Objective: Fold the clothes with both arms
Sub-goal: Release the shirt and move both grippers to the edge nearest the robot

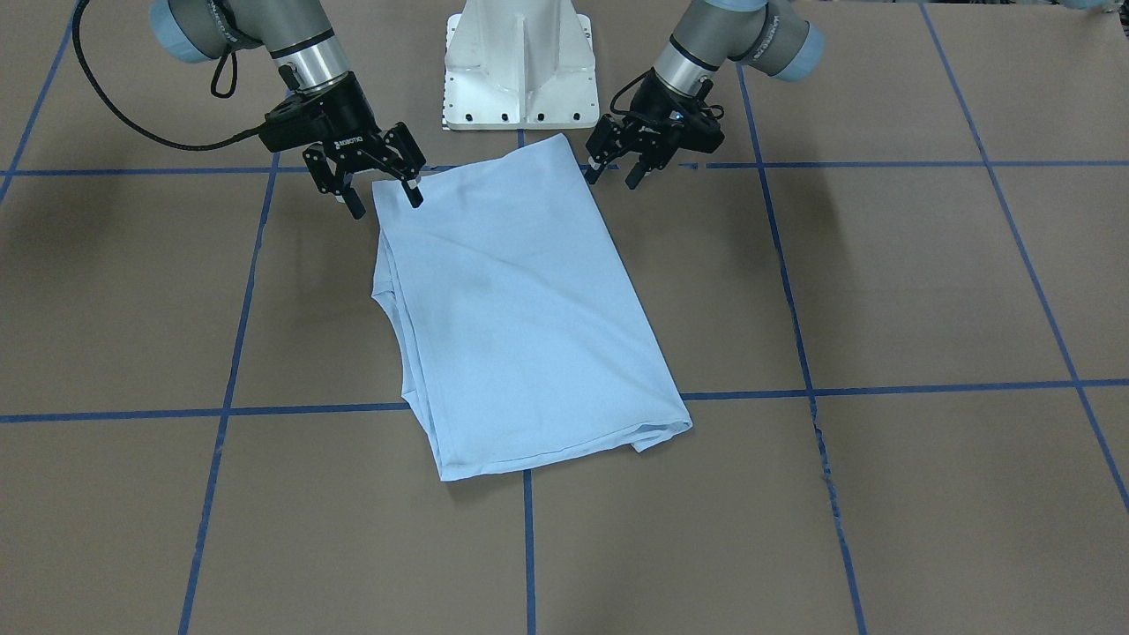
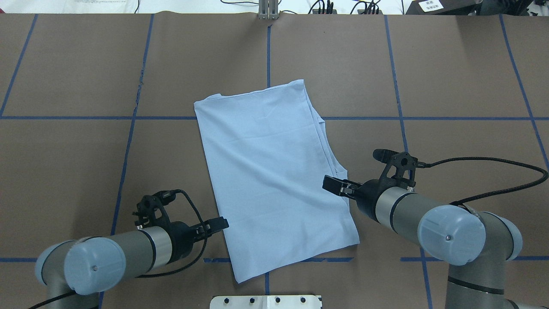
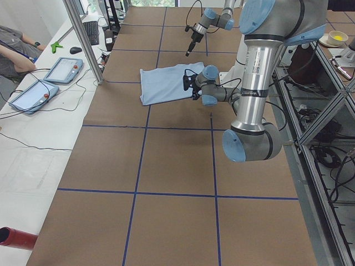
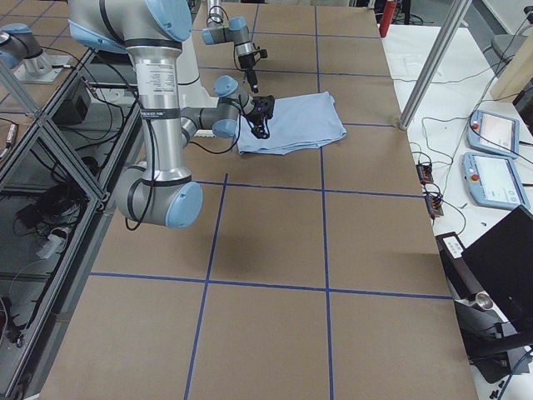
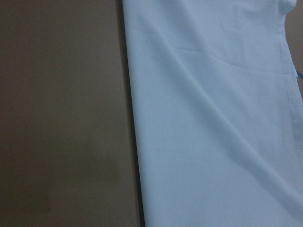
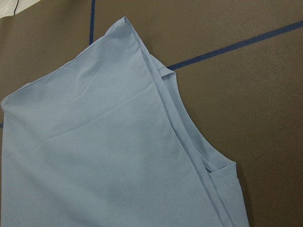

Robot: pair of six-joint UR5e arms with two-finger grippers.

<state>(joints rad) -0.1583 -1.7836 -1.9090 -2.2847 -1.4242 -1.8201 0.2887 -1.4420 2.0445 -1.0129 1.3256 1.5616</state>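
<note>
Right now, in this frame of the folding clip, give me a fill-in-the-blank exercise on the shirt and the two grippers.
1. The left gripper and the right gripper both stand ___, holding nothing.
2. On the folded T-shirt, the stacked collar and hem edges lie on the robot's ___ side.
3. The tape lines on the table are ___.
Missing words: open; right; blue.

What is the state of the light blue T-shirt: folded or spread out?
Folded. The T-shirt lies as a narrow oblong, the collar showing, and several layered edges stack along one long side.
</note>
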